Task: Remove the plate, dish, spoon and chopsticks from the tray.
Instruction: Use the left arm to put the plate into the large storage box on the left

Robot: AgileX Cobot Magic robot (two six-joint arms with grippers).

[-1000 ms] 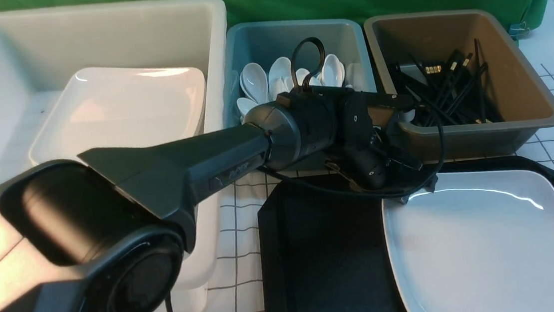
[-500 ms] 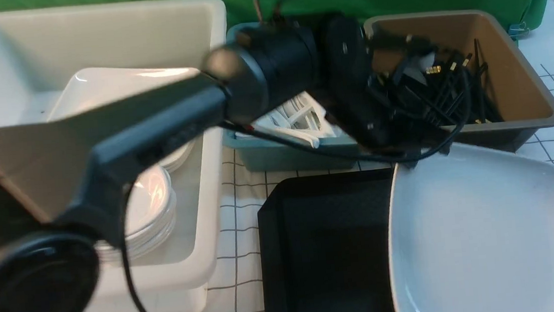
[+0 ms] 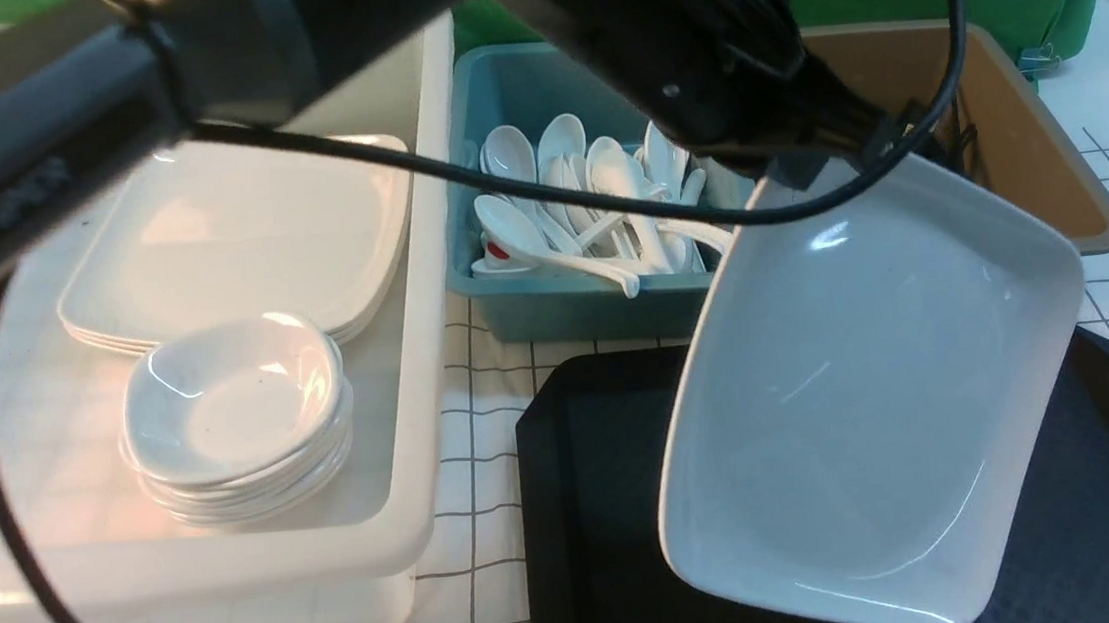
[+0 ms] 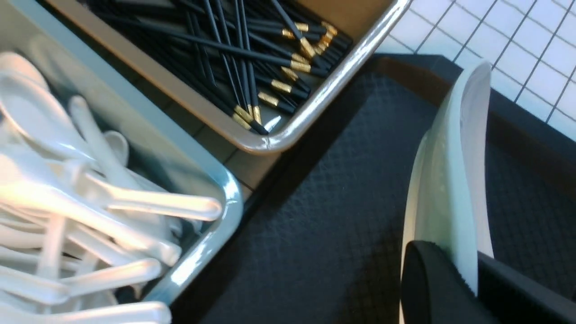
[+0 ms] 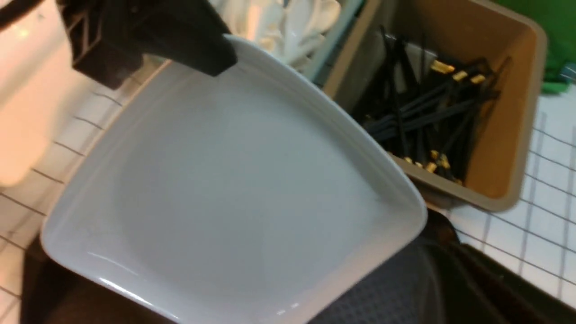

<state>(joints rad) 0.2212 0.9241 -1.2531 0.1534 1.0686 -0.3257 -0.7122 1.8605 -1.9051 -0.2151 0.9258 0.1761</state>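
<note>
Tray [image 3: 595, 549]: black, diamond-textured floor, directly below the left gripper
Plate [image 3: 863, 395]: large white rounded square, hanging steeply tilted from the gripper over the tray; its low edge looks clear of the floor
Left gripper [image 3: 782, 156]: pinching the plate's far rim, one finger on each face
Right gripper: out of view, jaws pressed together
Step in hand: judged to be the carry from the tray to the white tub on the gripper's left
Handling: a glossy rim held at one edge only, so the plate may swing or slip; keep the pinch firm, travel slowly, pass above the tub wall, and level the plate before lowering it onto the stack
White tub [image 3: 433, 523]: left of the gripper; holds a stack of large plates [image 3: 237, 239] and, nearer, a stack of small dishes [image 3: 237, 410]
Teal tub [image 3: 554, 306]: just below and left of the gripper; holds a heap of white soup spoons [image 3: 595, 198]
Brown tub [image 3: 1055, 177]: just right of the gripper; holds black chopsticks [image 5: 427, 112] with gold bands
</note>
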